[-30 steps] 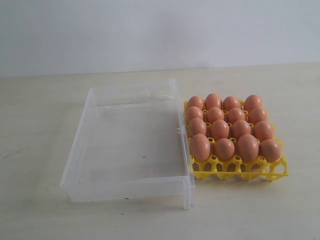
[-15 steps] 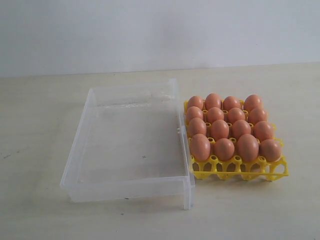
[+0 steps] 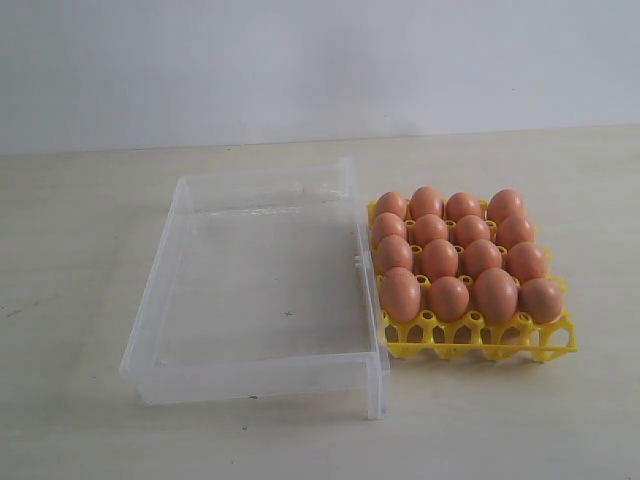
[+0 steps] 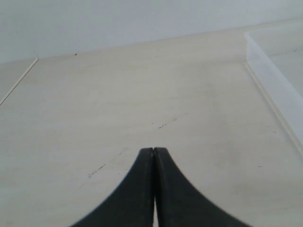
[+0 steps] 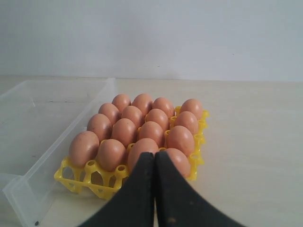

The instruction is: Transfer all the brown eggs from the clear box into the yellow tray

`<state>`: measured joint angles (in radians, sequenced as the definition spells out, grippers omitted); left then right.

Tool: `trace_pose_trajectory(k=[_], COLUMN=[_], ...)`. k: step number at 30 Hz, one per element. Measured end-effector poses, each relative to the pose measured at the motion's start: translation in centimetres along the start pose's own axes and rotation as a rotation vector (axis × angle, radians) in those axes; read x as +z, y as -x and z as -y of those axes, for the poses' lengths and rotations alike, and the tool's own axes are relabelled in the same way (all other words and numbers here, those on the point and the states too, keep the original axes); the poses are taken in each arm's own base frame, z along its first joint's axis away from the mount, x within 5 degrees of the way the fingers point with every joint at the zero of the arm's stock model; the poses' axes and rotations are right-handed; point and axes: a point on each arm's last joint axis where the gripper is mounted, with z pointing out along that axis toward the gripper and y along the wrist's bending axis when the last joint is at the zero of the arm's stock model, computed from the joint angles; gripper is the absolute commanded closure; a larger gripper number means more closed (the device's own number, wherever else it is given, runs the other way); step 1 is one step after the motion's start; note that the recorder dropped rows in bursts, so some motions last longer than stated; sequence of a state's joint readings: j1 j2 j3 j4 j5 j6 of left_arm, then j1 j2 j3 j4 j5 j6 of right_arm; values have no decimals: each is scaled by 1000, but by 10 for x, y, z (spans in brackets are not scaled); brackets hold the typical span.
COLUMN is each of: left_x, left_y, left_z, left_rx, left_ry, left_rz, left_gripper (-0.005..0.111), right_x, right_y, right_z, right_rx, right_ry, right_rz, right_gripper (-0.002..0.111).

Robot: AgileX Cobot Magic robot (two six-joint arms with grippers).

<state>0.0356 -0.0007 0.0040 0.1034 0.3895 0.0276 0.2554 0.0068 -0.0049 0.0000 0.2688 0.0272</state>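
Several brown eggs [image 3: 449, 297] fill the cups of the yellow tray [image 3: 480, 340], which stands right of the clear box [image 3: 260, 290]. No egg shows inside the box. Neither arm appears in the exterior view. In the right wrist view my right gripper [image 5: 155, 153] is shut with nothing in it, held in front of the tray [image 5: 90, 182] and its eggs [image 5: 124, 131], with the box [image 5: 33, 123] beside them. My left gripper [image 4: 154, 150] is shut and empty over bare table, and a corner of the box [image 4: 274, 78] shows off to one side.
A pale tabletop [image 3: 90, 200] runs back to a white wall [image 3: 320, 60]. A thin seam line [image 4: 19, 80] crosses the table in the left wrist view.
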Motion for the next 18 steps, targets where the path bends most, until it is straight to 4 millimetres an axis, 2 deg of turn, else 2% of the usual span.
trace_pose_trajectory(k=[18], left_x=[0], left_y=[0], left_z=[0], left_rx=[0], left_ry=[0], left_rz=[0], left_gripper=[107], right_x=[0], right_y=[0], right_z=[3], right_rx=[10], right_ry=[-53], right_rz=[1], right_gripper=[108])
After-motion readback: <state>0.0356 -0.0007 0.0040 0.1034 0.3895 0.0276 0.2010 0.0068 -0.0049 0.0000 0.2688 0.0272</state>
